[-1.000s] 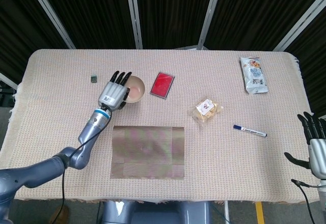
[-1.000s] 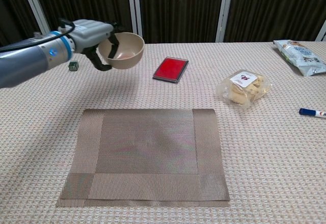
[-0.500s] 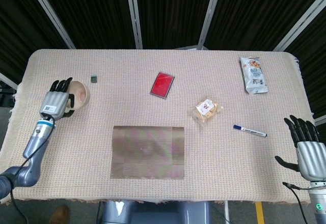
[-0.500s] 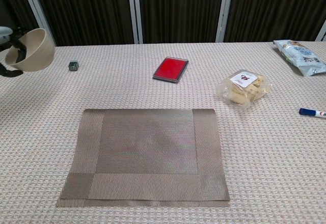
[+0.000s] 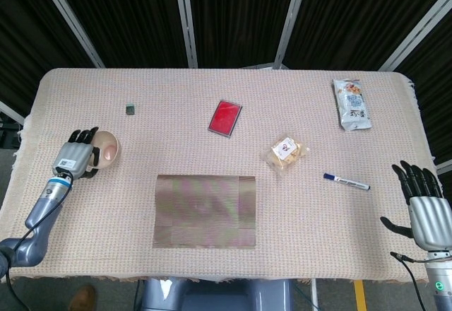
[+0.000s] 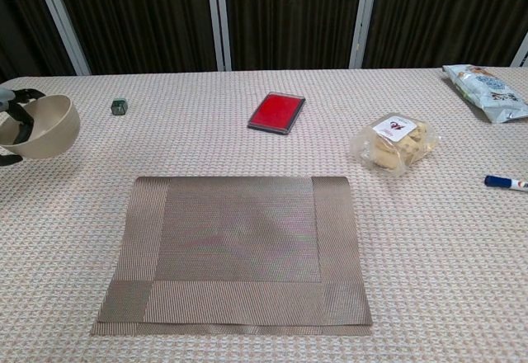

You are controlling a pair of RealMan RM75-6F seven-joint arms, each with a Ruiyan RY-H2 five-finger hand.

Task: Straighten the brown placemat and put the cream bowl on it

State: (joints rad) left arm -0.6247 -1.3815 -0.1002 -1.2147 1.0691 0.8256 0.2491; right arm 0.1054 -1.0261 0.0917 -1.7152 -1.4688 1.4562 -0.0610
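The brown placemat (image 5: 205,210) (image 6: 235,250) lies flat and square to the table's front edge, near the middle. My left hand (image 5: 76,157) (image 6: 10,114) holds the cream bowl (image 5: 106,148) (image 6: 43,129) by its rim, above the table's left side, well left of the placemat. In the chest view only the fingers at the frame's left edge show. My right hand (image 5: 426,208) hangs open with fingers spread off the table's right front corner, holding nothing; the chest view does not show it.
A red flat case (image 5: 225,118) (image 6: 277,112) lies behind the placemat. A wrapped snack (image 5: 286,151) (image 6: 394,143) and a blue marker (image 5: 346,182) (image 6: 505,183) lie to its right, a snack bag (image 5: 351,103) (image 6: 487,81) far right, a small dark cube (image 5: 130,107) (image 6: 119,107) at back left.
My left hand has carried the bowl from beside the red case far out to the left, then slightly lower and nearer. The right hand has shifted a little inward at the right corner.
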